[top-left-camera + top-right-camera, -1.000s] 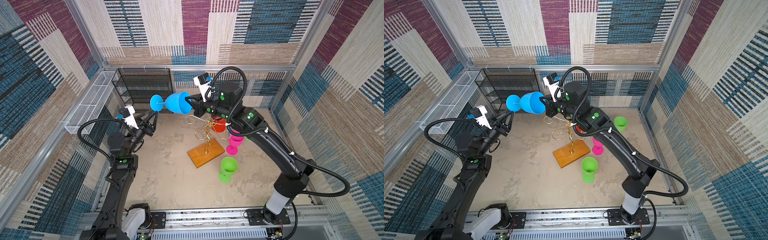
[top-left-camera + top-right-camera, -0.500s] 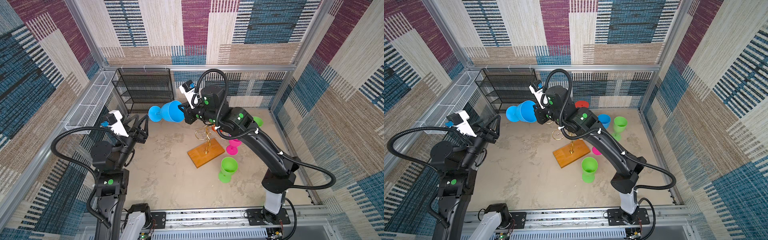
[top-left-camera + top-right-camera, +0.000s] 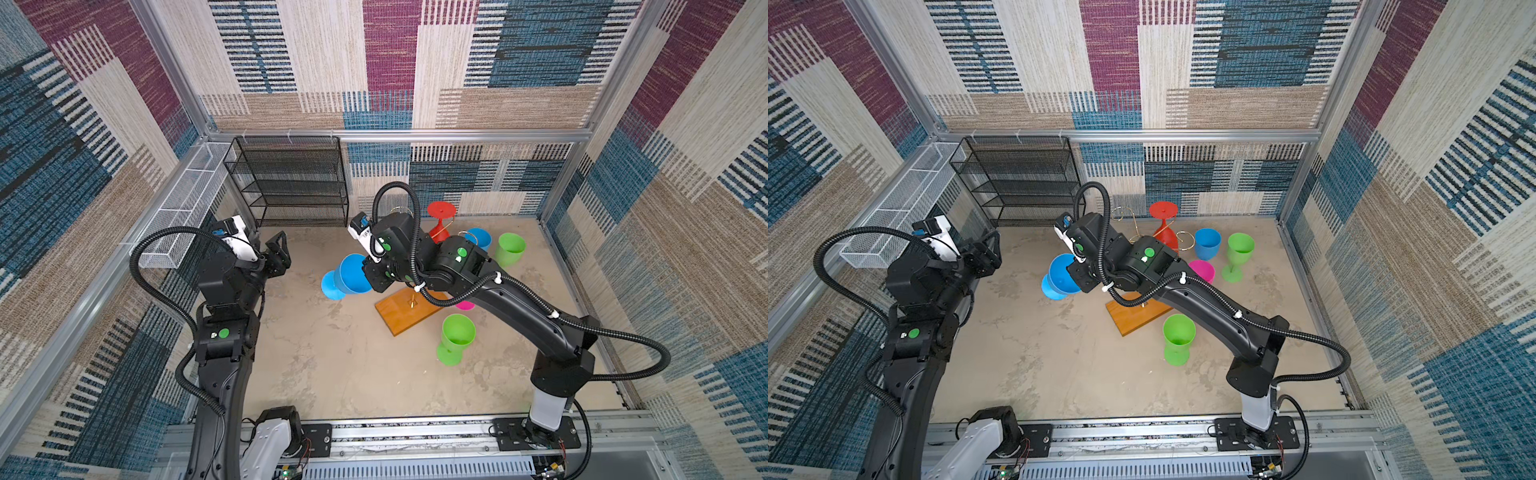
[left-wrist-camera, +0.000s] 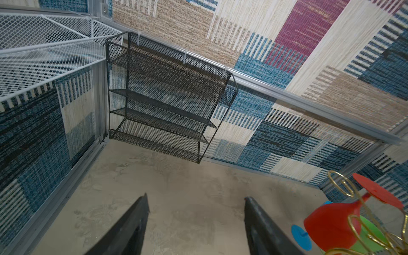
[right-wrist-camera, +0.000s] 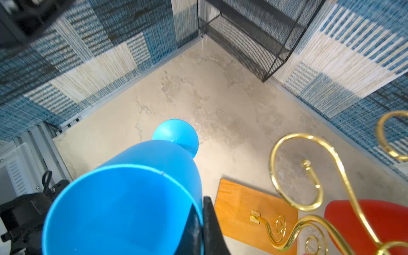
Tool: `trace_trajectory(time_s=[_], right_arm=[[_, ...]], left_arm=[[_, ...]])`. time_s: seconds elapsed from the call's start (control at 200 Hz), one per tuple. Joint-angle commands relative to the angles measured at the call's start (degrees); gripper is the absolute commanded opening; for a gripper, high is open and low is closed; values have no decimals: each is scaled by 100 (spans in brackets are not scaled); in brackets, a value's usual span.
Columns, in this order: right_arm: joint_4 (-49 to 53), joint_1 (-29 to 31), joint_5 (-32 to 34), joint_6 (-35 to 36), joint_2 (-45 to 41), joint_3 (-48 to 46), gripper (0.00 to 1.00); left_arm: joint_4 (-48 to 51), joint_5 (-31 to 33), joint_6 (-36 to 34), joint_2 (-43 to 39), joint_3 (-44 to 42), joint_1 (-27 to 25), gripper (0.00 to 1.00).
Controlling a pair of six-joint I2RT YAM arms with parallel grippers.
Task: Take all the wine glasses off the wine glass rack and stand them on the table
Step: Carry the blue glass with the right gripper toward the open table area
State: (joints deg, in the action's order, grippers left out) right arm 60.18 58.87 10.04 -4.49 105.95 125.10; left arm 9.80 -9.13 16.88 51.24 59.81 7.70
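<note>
My right gripper (image 5: pixel 202 198) is shut on the rim of a blue wine glass (image 3: pixel 347 276) (image 3: pixel 1061 276) (image 5: pixel 132 187), with one finger inside the bowl and one outside. The glass hangs tilted above the floor, its foot pointing away from the arm, just left of the wine glass rack (image 3: pixel 409 309) (image 3: pixel 1133 316) (image 5: pixel 242 212). The rack is gold scroll wire on an orange wooden base. A red glass (image 3: pixel 440 220) (image 3: pixel 1165 226) (image 4: pixel 331 223) hangs upside down on it. My left gripper (image 3: pixel 280 249) (image 4: pixel 195 198) is open and holds nothing, well left of the glass.
A black mesh shelf unit (image 3: pixel 291 183) stands at the back wall, with a white wire basket (image 3: pixel 187 212) along the left wall. Two green glasses (image 3: pixel 455 336) (image 3: pixel 509 249), a blue one (image 3: pixel 478 239) and a pink one (image 3: pixel 464 305) stand around the rack.
The right arm has carried the blue glass down beside the rack. The left arm has drawn back to the left and its jaws have spread wider.
</note>
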Motion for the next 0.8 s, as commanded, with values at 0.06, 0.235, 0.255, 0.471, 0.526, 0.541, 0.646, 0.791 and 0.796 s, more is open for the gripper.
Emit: trace_trajectory(time_s=[0.06,0.235,0.255,0.471,0.526,0.541,0.646,0.791,0.796], right_arm=[[151,19,-172,-201,141,-326,0],[369,19,-450,-167,548,-156,0],[406,14,-451,-161,598,-120,0],[516,71,-374,-87,966,284,0],[497,75,-299,-72,984,415,0],[495,77,-275,-66,994,457,0],[520,80,-107,15,1006,951,0],[688,82,-47,138,1132,1686,0],[697,81,-46,140,1131,1694,0]], left_arm=[[-744,234,-292,39,-313,305,73],[-906,218,-295,-1,-541,356,74],[-918,239,-292,-8,-562,362,74],[-919,304,-335,-61,-588,362,75],[-913,331,-338,-63,-565,363,75],[-910,326,-342,-62,-560,359,75],[-923,294,-295,-67,-527,363,75],[-937,261,-214,-70,-490,363,75],[-937,262,-217,-66,-489,363,75]])
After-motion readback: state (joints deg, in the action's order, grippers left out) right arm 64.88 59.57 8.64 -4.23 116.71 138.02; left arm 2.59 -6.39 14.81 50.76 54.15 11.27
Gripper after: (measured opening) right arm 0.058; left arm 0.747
